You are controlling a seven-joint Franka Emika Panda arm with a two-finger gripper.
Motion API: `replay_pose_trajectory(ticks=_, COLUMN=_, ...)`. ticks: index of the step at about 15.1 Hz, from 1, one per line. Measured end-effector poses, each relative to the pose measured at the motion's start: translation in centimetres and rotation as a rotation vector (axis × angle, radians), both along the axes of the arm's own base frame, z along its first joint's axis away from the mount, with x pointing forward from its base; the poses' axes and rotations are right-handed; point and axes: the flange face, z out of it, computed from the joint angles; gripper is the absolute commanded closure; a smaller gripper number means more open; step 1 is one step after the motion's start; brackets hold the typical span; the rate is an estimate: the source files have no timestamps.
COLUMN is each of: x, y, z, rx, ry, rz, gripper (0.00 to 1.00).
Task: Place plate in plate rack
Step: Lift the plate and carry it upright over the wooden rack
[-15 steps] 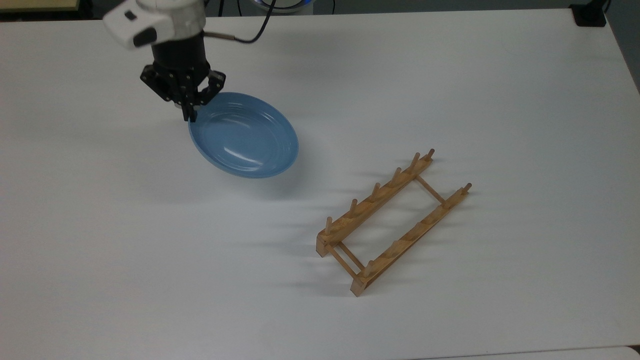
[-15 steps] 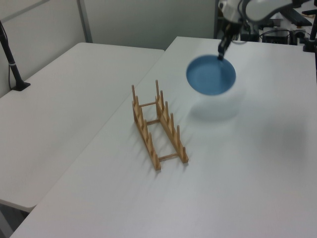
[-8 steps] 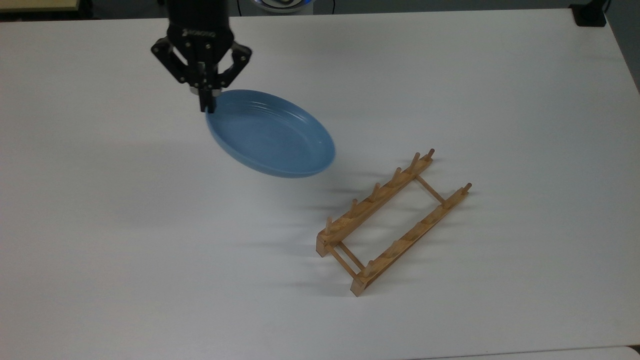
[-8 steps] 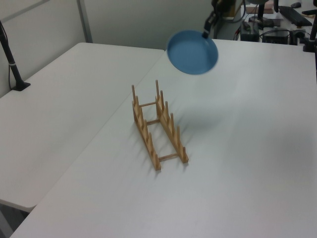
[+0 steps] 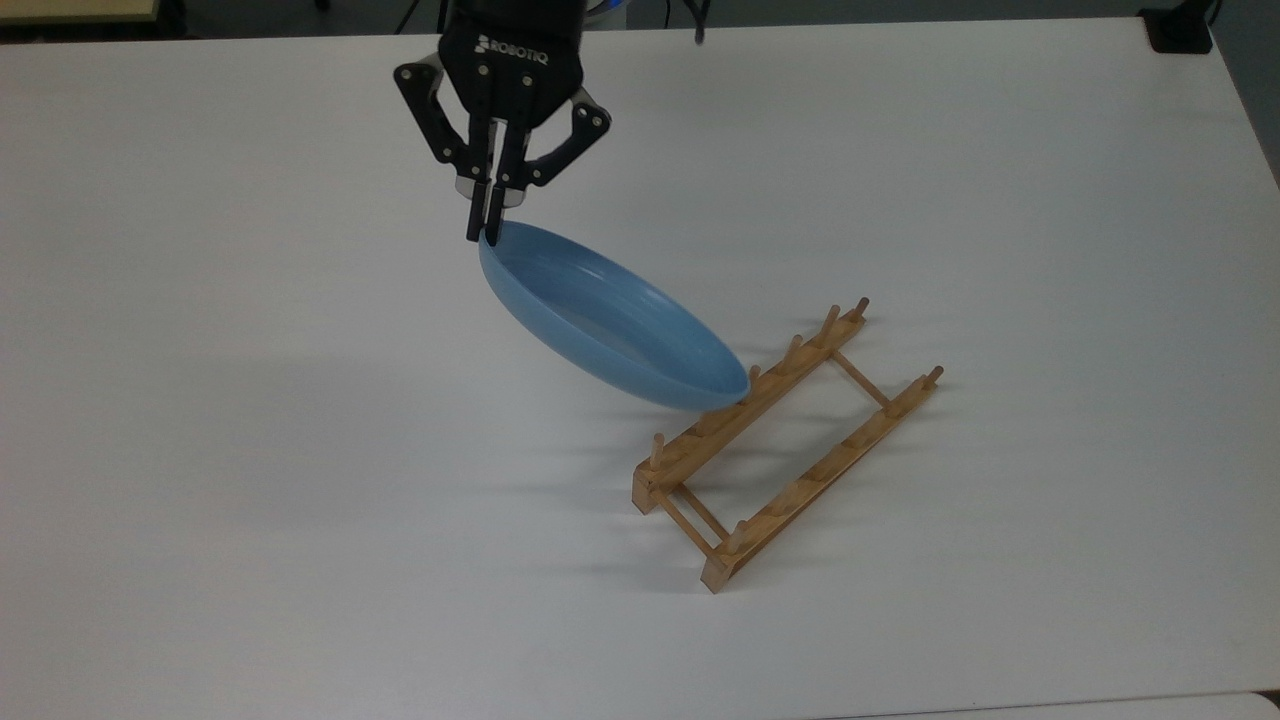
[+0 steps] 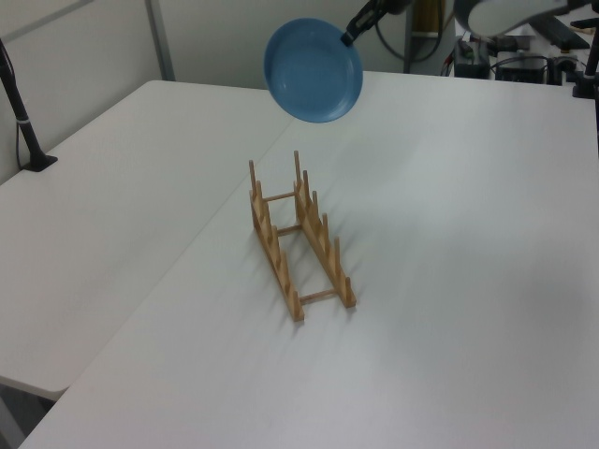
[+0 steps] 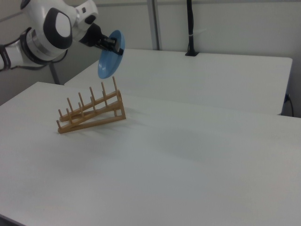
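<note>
Gripper (image 5: 490,232): pinching the plate's raised rim at one single spot, fingers pressed together on either side of it, pointing downward in the top view.
Plate (image 5: 610,322): hanging in the air, tilted steeply toward edge-on, well clear of the white table (image 5: 250,450); seen near-vertical in the right view (image 7: 111,55), above and behind the rack's far end.
Plate rack (image 5: 785,445): standing on the table, unheld, lying diagonally in the top view, every slot between the pegs vacant.
Overlap: lower plate edge crossing the rack's nearer rail in the top view; judging from the left view (image 6: 314,70), only a matter of sightline, with the plate riding high above the rack (image 6: 298,237).
Risk, slipping: glossy rim gripped at one point, so possibly pivoting or sliding between the fingers under its own weight, especially during a quick turn.
Risk, misalignment: plate face lying roughly crosswise to the rails but still tilted, so possibly catching a peg top instead of dropping between two pegs.
Risk, shoving: rack sitting loose on a smooth table, likely skidding or tipping if struck by the descending edge.
Risk, early release: letting go before the rim seats on both rails probably sending the plate rolling or toppling out.
</note>
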Motion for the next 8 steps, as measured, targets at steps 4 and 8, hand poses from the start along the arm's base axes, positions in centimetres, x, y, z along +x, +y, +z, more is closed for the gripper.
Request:
replay_pose_trajectory(ticks=4, x=0.0, y=3.2, z=-1.5, rx=-0.075, ry=-0.152, rz=-0.109, gripper=1.0)
replay_pose_trajectory(ticks=8, x=0.1, y=6.2, z=-3.6, rx=-0.077, ry=-0.243, rz=-0.135, gripper=1.0)
